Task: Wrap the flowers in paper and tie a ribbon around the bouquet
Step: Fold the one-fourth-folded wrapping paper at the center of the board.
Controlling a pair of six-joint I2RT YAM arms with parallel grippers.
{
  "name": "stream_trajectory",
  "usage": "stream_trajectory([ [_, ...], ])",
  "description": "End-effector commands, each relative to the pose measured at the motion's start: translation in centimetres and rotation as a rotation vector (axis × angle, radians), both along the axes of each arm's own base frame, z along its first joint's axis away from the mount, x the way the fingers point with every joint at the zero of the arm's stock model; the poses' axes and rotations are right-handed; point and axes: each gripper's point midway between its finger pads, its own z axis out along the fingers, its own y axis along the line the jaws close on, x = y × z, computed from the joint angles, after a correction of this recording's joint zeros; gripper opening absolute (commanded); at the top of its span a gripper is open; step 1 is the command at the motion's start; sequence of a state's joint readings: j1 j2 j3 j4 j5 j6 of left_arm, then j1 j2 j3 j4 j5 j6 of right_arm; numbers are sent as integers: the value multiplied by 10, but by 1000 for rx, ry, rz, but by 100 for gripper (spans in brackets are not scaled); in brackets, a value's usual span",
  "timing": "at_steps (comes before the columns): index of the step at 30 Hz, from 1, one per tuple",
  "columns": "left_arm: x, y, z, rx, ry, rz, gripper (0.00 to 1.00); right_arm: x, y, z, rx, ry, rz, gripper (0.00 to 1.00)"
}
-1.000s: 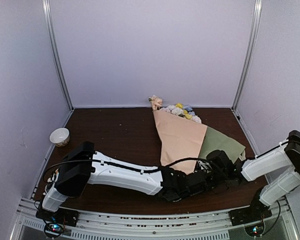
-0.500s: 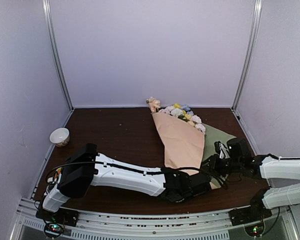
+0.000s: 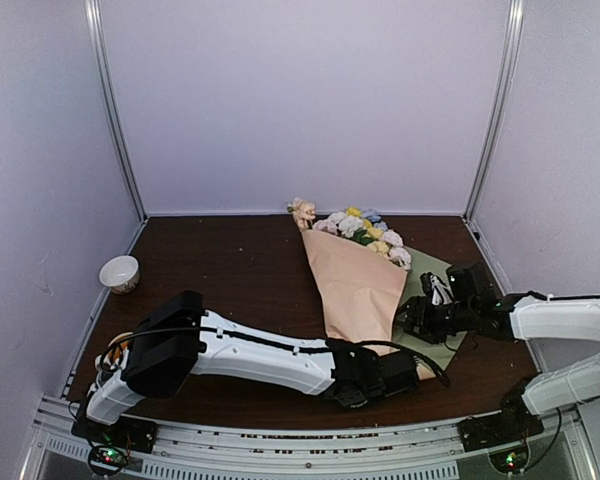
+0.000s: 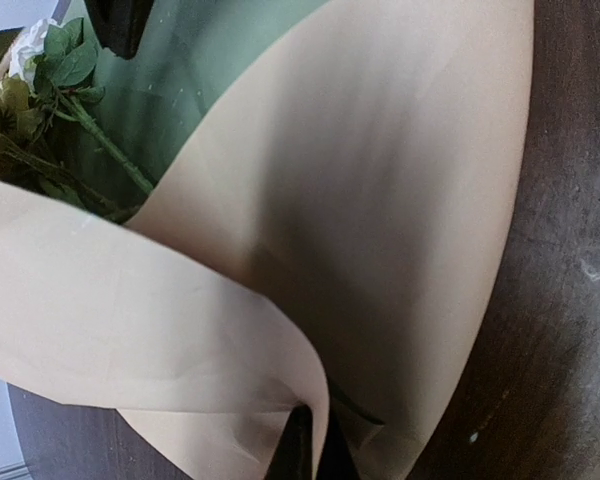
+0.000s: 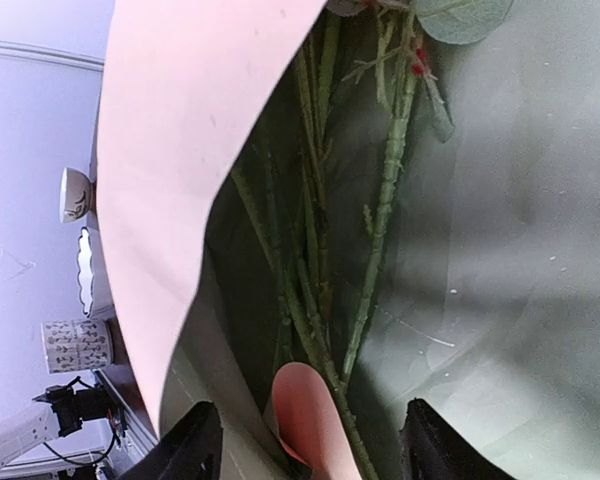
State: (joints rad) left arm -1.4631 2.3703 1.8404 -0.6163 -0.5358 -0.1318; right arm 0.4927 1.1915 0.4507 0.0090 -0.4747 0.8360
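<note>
The bouquet lies at the table's middle right, a peach-tan paper [image 3: 355, 285] cone with a sage-green flap [image 3: 438, 285] on its right. Pastel flowers [image 3: 365, 228] bunch at its far end. My left gripper [image 3: 408, 368] sits at the cone's near tip, shut on the curled peach paper edge [image 4: 280, 340], fingertips [image 4: 325, 462] pinching it. My right gripper [image 3: 412, 320] hovers open over the green flap. Its fingers [image 5: 195, 445] straddle the green stems [image 5: 320, 290] without touching them, above a small peach curl [image 5: 315, 420]. The ribbon is out of view.
A white bowl [image 3: 119, 272] stands at the far left edge of the table, also in the right wrist view as the bowl [image 5: 75, 195]. A patterned cup [image 5: 77, 345] shows beyond it. Lilac walls and metal posts enclose the table.
My right gripper has opened and drawn back right, away from the left gripper. The peach paper has rolled further over the stems, and the cone is narrower with less green showing.
</note>
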Motion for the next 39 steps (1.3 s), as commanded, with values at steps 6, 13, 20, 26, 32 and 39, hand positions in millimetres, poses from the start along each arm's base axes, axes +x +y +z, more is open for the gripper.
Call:
stream_trajectory([
  [6,-9,5,-20,57,48,-29,0,0,31,31,107,-99,155,61],
  [13,-9,5,-21,59,53,-26,0,-3,39,46,148,-132,199,64],
  [20,-9,5,-21,59,54,-26,0,2,22,81,92,-259,142,73],
  [26,-8,6,-20,62,54,-23,0,1,6,42,-64,-156,123,74],
  [32,-8,6,-19,59,57,-22,0,-1,-3,20,-151,-80,108,72],
  [39,-7,7,-20,62,54,-18,0,-4,10,11,-58,-46,127,73],
])
